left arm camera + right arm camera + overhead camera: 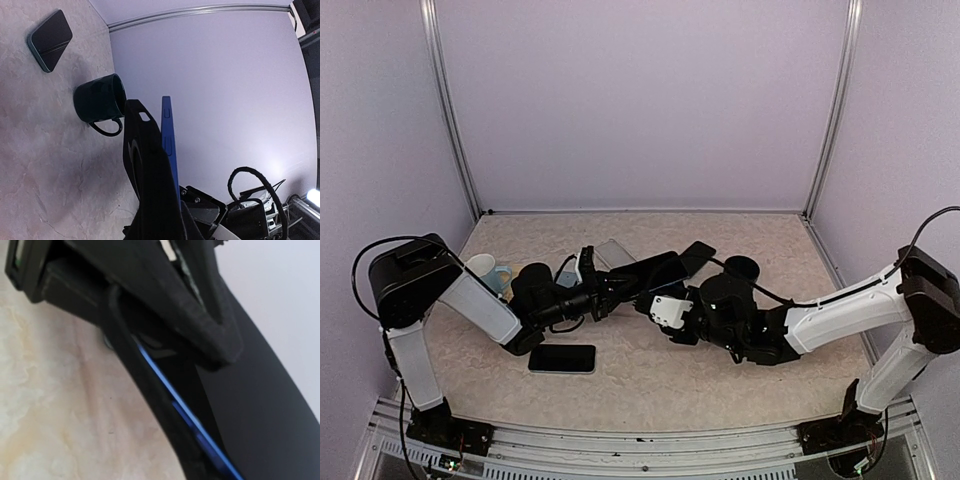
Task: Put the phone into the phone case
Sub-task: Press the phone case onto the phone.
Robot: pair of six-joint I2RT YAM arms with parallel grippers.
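Left gripper [608,291] pinches phone case [652,271], phone [167,135] seemingly half-seated just ahead; right gripper [648,298] alongside, grip unclear; next, press phone home

Beige marbling with paler, pinkish veins is recorded on the table [650,385]. The walls [640,100] are seen as plain pale lilac. The phone case [145,165] is noted as matt black, the phone [167,130] edge as bright blue. The mug [97,100] is logged as very dark teal. A teal rim and dark screen are noted on the second phone [50,40]. Far left, the cup [480,266] is white. Near left, the third phone [562,358] is black.
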